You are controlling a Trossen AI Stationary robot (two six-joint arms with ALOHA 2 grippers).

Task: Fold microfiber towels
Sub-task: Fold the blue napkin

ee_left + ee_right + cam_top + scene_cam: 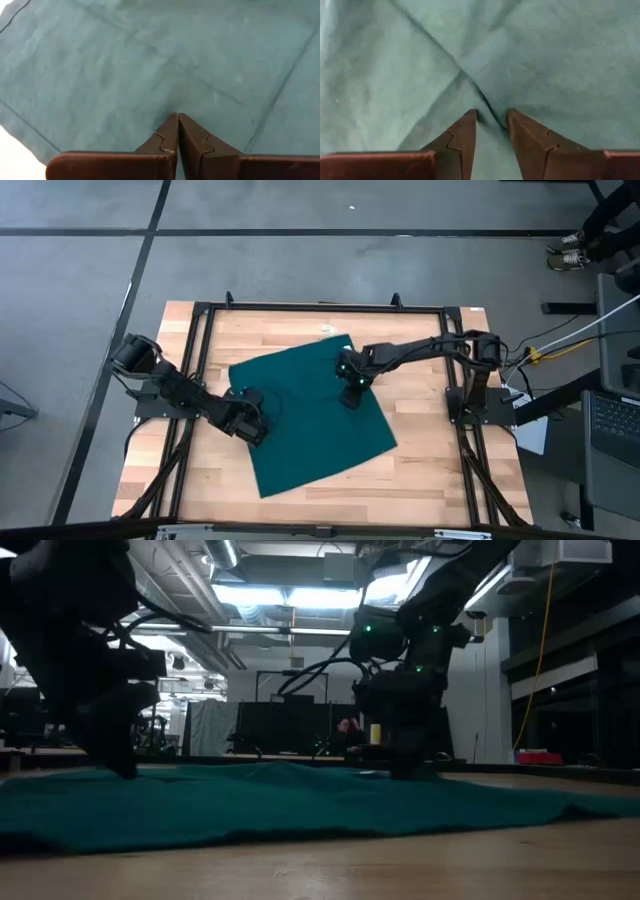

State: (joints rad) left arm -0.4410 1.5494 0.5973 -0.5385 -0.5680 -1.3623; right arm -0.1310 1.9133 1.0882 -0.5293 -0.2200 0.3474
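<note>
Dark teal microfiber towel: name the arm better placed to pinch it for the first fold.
Right, probably. The right gripper has its fingers open astride a raised crease of the dark teal microfiber towel. The left gripper presses shut on flat cloth near the towel's left edge.

Our left arm reaches in from the table's left side, and our left gripper (250,420) presses down with its fingers (167,137) closed together, tips touching. Our right arm stretches in from the right side, elbow bent near the table's edge, and our right gripper (352,392) points downward too. Its fingers (465,131) stand a little apart with a narrow gap between the tips.
</note>
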